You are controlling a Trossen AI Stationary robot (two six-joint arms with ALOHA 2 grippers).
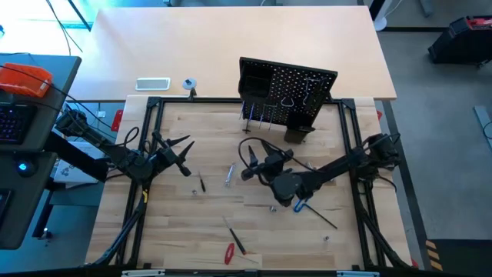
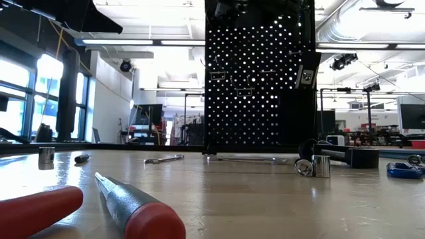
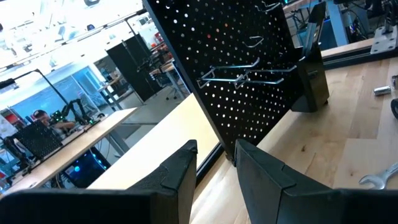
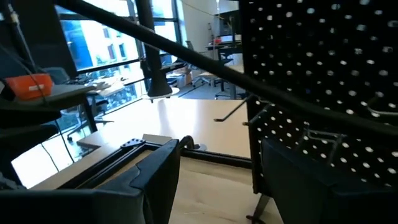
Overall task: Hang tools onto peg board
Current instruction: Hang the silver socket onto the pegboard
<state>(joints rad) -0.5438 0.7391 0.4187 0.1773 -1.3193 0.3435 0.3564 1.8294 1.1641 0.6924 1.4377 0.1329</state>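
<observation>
a: how far along is the hanging?

b: early, by my read. the board [image 1: 288, 96] stands at twelve o'clock on the table [image 1: 169, 238]. its hooks are still empty. the tools still lie on the wood: a wrench [image 1: 229, 175] near the centre, a small bit [image 1: 203, 185] toward nine o'clock, a red screwdriver [image 1: 229, 253] and a second driver [image 1: 238, 241] at six o'clock, and a blue hex key [image 1: 301, 205] toward four o'clock.

a: and the left gripper?

b: the left gripper [image 1: 184, 158] hovers at nine o'clock, facing the board. its wrist view shows the fingers [image 3: 180, 177] a narrow gap apart with nothing between them. it touches no tool.

a: the right one?

b: the right gripper [image 1: 250, 158] is near the centre, just in front of the board, fingers [image 4: 155, 174] spread wide and empty. the blue hex key lies close by on the table below, but they don't touch.

a: so what's left?

b: everything on the table, i'd judge.
</observation>
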